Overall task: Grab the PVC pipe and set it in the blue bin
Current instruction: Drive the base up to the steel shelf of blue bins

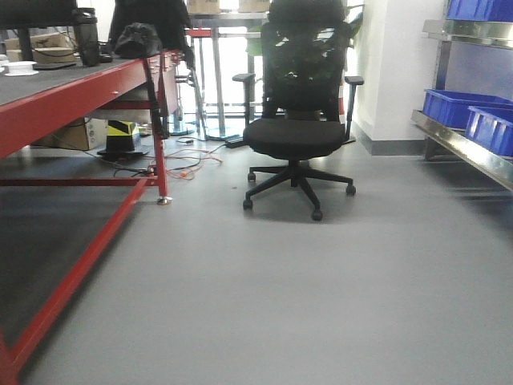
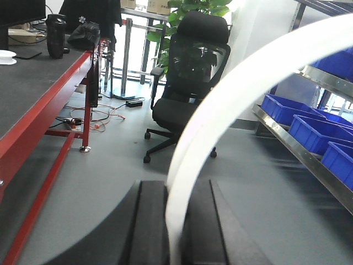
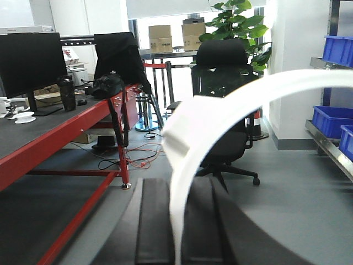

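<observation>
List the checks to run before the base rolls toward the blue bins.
1. PVC pipe clamped in the left hand: ok.
2. PVC pipe clamped in the right hand: ok.
3. One pipe shared by both hands, or two: cannot tell.
4. Blue bins in sight on the shelf to the right: ok.
5. Path straight ahead: not ok, the office chair stands in the middle.
6. Room inside the bins: cannot tell, their insides are hidden.

White PVC pipe [image 2: 231, 88], curved, arcs up-right from between left fingers [image 2: 149, 221]; blue bins [image 2: 287, 109] on right shelf.
</observation>
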Motion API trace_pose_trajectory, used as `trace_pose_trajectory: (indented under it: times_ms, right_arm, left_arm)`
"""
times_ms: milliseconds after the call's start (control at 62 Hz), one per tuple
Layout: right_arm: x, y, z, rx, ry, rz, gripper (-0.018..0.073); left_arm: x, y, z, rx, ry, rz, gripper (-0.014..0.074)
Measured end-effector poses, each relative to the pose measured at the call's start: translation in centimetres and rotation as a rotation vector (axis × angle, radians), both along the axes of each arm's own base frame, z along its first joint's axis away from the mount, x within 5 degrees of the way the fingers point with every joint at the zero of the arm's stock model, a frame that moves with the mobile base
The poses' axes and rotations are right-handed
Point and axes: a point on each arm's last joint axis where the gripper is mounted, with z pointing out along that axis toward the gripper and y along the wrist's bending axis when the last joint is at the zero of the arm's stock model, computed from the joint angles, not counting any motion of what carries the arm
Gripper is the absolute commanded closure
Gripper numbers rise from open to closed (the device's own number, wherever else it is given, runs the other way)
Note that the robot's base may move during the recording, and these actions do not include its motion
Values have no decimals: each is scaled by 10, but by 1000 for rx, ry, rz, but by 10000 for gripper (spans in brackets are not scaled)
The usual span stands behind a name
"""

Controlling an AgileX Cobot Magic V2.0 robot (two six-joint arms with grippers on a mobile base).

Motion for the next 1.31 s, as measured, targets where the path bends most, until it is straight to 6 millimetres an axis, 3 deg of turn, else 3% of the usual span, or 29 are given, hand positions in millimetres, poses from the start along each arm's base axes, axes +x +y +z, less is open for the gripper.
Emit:
trace_pose_trajectory:
  times_ms: [1306]
  right_arm:
    - [0,0,0,0,0,0,728]
  left_arm:
    - [0,0,0,0,-1,0,707]
